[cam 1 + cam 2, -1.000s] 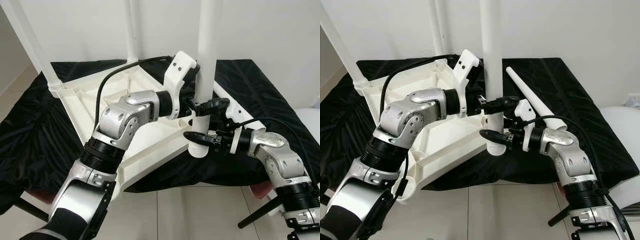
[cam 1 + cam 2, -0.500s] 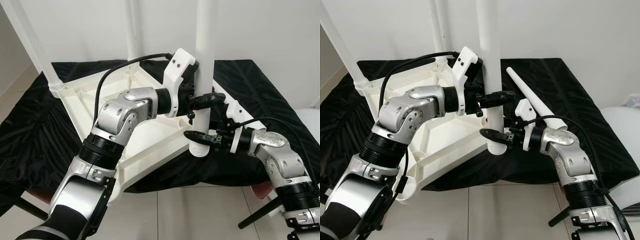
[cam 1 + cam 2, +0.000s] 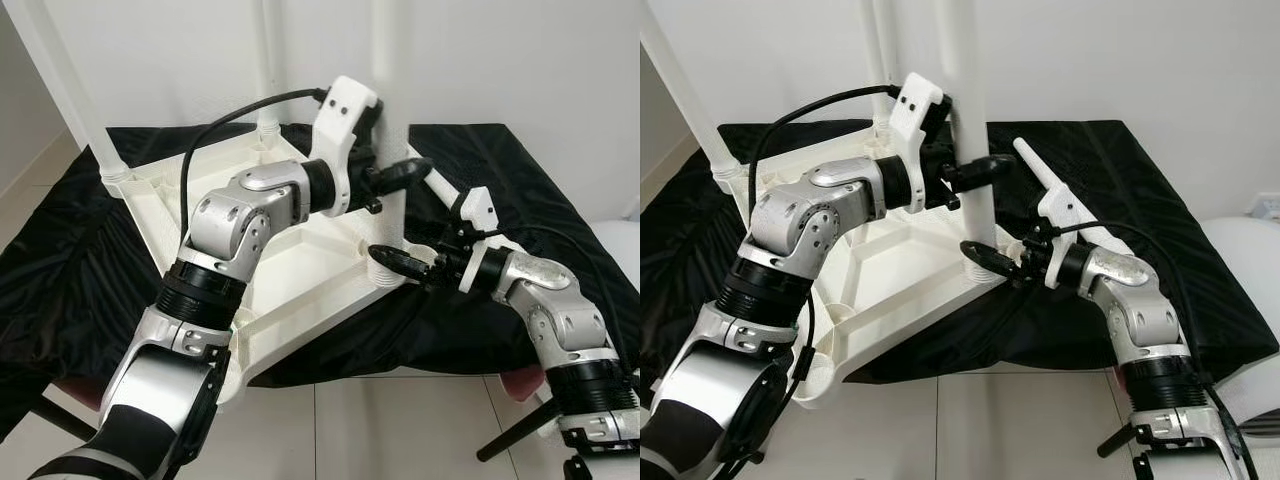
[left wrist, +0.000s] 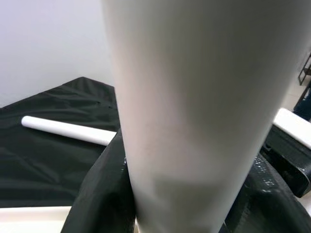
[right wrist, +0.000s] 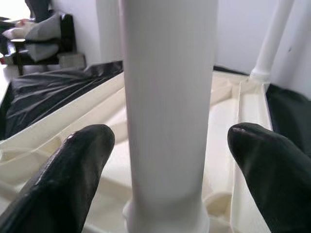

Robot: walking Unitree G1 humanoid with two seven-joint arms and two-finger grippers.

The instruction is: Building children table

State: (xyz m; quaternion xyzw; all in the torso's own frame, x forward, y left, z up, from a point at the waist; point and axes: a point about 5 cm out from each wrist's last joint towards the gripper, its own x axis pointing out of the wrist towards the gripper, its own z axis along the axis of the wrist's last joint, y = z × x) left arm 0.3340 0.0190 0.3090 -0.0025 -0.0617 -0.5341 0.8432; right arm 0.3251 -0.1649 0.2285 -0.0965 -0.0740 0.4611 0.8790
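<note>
The white children's tabletop (image 3: 300,310) lies upside down on a black cloth (image 3: 60,270). My left gripper (image 3: 396,178) is shut on an upright white table leg (image 3: 388,100), partway up it. The leg's ribbed lower end (image 3: 384,272) stands at the tabletop's near right corner. My right gripper (image 3: 990,256) is open at that lower end, with its black fingertips (image 5: 82,160) on either side of the leg (image 5: 167,97) and apart from it. Two more legs (image 3: 70,100) (image 3: 266,70) stand upright in the far corners.
A loose white leg (image 3: 1032,162) lies on the cloth behind my right arm. The white wall stands close behind the table. Tiled floor (image 3: 400,430) runs along the near edge, and a white rounded object (image 3: 625,240) sits at far right.
My left arm has carried the held leg a little back and to the left, at the tabletop's near right corner. The left gripper stays shut on it; the right stays open.
</note>
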